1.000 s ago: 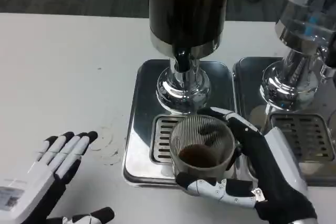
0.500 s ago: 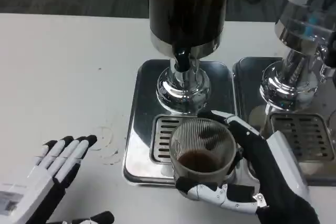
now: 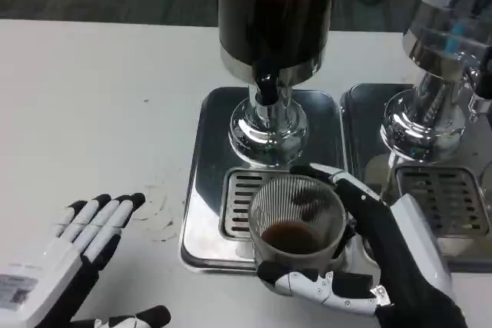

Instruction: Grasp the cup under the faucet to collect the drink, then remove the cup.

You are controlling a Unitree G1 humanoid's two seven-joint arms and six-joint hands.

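Observation:
A clear ribbed cup with a little dark drink at its bottom is held above the near edge of the steel tray. My right hand grips it from the right, fingers around its far side and thumb across its near base. Above and behind the cup hangs the black faucet of the dark drink dispenser. My left hand hovers open over the white table at the lower left, palm down, holding nothing.
A second dispenser on its own steel tray stands at the right, close to my right forearm. Faint ring marks show on the table left of the first tray.
The cup, held by my right hand, has shifted slightly toward the near edge of the tray. My left hand stayed almost still; its fingers stay spread.

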